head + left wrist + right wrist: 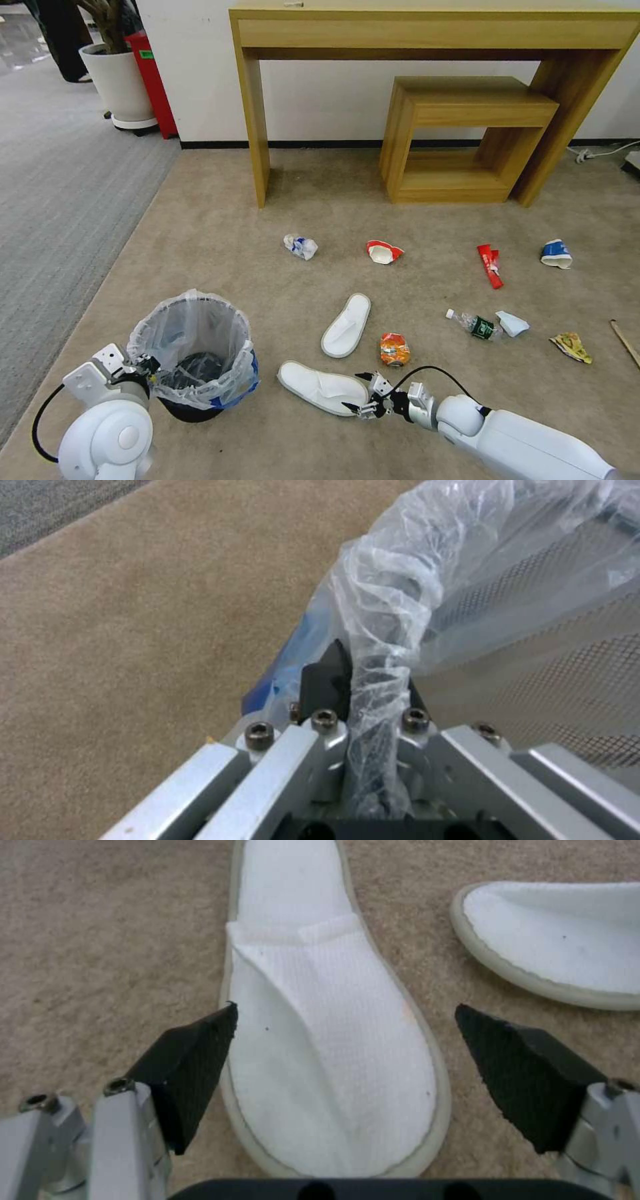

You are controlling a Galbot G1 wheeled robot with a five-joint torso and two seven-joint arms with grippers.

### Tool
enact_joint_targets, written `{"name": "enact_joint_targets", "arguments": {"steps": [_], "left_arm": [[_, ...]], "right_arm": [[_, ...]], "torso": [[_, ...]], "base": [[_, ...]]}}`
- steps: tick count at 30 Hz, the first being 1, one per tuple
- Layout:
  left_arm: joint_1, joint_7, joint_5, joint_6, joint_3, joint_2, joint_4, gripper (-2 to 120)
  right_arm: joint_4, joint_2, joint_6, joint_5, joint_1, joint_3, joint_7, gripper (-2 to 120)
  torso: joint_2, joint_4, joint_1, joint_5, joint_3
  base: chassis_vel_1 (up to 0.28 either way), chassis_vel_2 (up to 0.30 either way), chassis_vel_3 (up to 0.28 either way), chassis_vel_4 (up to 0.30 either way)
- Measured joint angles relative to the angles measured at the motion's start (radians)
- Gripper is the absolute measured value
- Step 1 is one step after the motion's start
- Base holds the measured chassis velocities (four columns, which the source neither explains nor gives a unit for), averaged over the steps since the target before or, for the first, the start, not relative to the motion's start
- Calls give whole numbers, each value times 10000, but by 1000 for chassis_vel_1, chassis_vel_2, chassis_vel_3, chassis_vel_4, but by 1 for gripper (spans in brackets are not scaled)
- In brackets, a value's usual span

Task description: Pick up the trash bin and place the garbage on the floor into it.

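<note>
Trash bin (193, 350) sits low on my left, its white bag liner pinched at the near rim by my left gripper (148, 369). In the left wrist view the black pads (323, 680) are closed tight on a twisted fold of the liner (380, 680), w/ the mesh wall of the bin (533, 645) just beside it. Can't tell if the bin base touches the beige carpet (220, 227) or hangs just off it.

My right gripper (357, 393) is down at the toe end of the near white slipper (320, 387). Fingers spread wide, one black pad (193, 1060) on each side of the slipper (333, 1055), holding nothing; can't tell if the pads touch its edges. Second slipper (347, 325) lies just beyond, near the first but apart.

Rest of the garbage is scattered on the carpet: orange wrapper (395, 349), small bottle (475, 325) next to a tissue (512, 323), red wrapper (491, 265), crushed red-white cup (383, 252), blue-white cup (557, 254), crumpled blue-white piece (301, 246), yellow wrapper (571, 347), wooden stick (625, 343) at the right edge.
</note>
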State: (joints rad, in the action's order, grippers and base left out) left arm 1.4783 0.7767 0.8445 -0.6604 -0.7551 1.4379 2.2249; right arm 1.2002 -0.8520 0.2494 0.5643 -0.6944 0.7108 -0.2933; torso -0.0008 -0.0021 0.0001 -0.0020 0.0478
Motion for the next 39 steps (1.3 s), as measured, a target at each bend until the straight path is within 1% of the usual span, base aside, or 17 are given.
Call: {"name": "enact_joint_targets", "arguments": {"steps": [8,21,39], "left_arm": [[-2,-12,-3,14,-3,-1,-5,1],[-38,-27,-10,53,-9,8,0,1],[5,-59,-69,101,-14,33,58,1]], "right_arm": [[-165,-158,31,10,164,133,-1,84],[-351,-438,56,101,624,726,25,84],[-620,-537,145,123,724,1026,-23,80]], "torso": [[0,0,0,-1,0],[0,0,0,0,0],[0,0,0,0,0]], "base": [[0,0,0,0],[0,0,0,0],[0,0,0,0]]}}
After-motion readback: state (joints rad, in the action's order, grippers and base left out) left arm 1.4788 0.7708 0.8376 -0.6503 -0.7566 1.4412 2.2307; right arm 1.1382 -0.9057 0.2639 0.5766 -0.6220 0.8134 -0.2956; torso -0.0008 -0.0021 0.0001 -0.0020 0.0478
